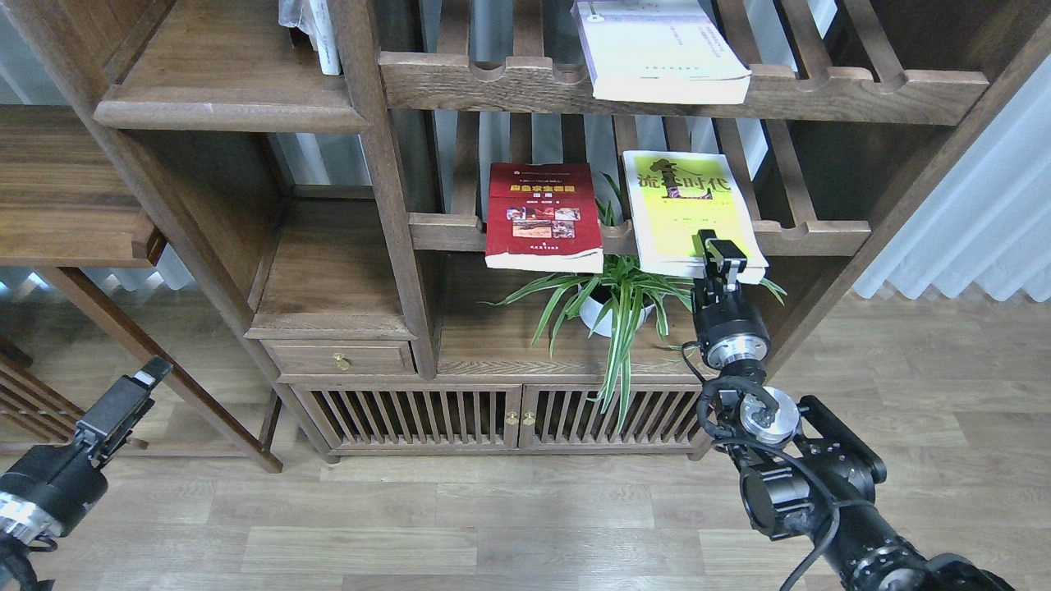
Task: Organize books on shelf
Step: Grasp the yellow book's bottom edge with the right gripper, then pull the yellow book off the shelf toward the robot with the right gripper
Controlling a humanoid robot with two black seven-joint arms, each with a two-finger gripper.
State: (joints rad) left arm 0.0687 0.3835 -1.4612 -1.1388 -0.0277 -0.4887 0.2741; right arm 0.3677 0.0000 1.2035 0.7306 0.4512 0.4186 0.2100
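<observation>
Right gripper point(722, 256): raised to the front edge of the yellow-green book point(688, 209); the fingers sit at the book's near lower corner, one finger over the cover. The fingers appear clamped on that edge, though the underside contact is hidden.
Left gripper point(135, 387): low at the left side of the view, over the floor, well apart from every book. Seen end-on and dark; whether the fingers are parted or together cannot be told.
Yellow-green book: lies flat, cover up, on the middle slatted rack point(640, 236), right portion, its near edge overhanging the notched front rail. Black Chinese title at the far end of the cover.
Dark red book point(542, 215): lies flat, cover up, on the same rack, left of the yellow-green book and apart from it. Its near edge also overhangs the rail. Well left of the right gripper.
Pale book point(657, 49): lies flat on the upper slatted rack point(681, 89), above the yellow-green book, near edge past the rail. Well above the right gripper.
Solid shelf point(230, 82): flat dark-brown board with rounded front edge, upper left of the bookcase. No book lies on its visible part; a pale bundle point(316, 33) stands at its right rear.
Potted plant point(620, 300): on the lower board, between and below the two middle-rack books, just left of the right gripper.
</observation>
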